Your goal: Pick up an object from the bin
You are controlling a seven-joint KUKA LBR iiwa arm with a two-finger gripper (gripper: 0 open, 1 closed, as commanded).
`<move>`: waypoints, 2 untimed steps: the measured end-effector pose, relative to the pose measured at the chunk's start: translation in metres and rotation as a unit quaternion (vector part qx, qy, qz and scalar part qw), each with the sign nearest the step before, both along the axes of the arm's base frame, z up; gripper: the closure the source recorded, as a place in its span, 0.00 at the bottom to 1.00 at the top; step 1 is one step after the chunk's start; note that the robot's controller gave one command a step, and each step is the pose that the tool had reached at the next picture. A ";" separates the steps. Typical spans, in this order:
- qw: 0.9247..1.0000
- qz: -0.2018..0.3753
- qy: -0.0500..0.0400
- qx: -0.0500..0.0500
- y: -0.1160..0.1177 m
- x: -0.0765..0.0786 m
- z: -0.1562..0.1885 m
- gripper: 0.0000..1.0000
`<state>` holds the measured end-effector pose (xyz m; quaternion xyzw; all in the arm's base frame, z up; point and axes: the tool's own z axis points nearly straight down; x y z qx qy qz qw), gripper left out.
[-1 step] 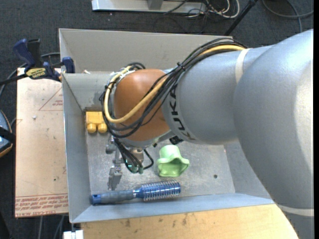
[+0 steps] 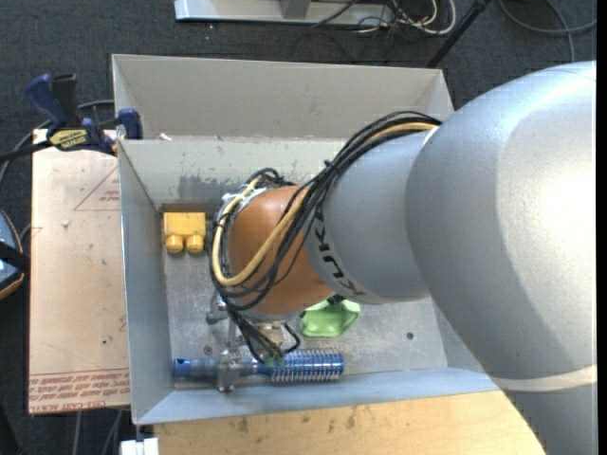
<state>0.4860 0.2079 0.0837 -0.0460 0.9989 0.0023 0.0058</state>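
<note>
Three things in the bin: a blue brush (image 2: pixel 296 366), a green lump (image 2: pixel 329 318) and a yellow block (image 2: pixel 184 232).
Tool position: the tool (image 2: pixel 228 370) sits low by the near wall of the grey bin (image 2: pixel 142 282), under the arm's orange wrist cover (image 2: pixel 270 254), right at the brush's handle.
Tool state: cannot tell how far open it is, or whether it has hold of anything, because the wrist and cables (image 2: pixel 248 271) crowd it.
Task's thing: probably the brush. It lies flat along the near wall, with its handle at the tool and its bristled head off to the tool's right in the view.
Other things: the green lump is just behind and to the right of the tool, and the yellow block is well apart, beyond it.
Doing it well: grip across the narrow handle, centred. Lift straight up and clear of the wall, as the head may droop.
</note>
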 end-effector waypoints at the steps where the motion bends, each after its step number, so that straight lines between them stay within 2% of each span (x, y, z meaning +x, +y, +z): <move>1: 1.000 0.001 0.006 -0.002 -0.001 -0.004 -0.004 1.00; 2: 0.990 0.142 0.000 -0.001 0.026 0.018 0.219 1.00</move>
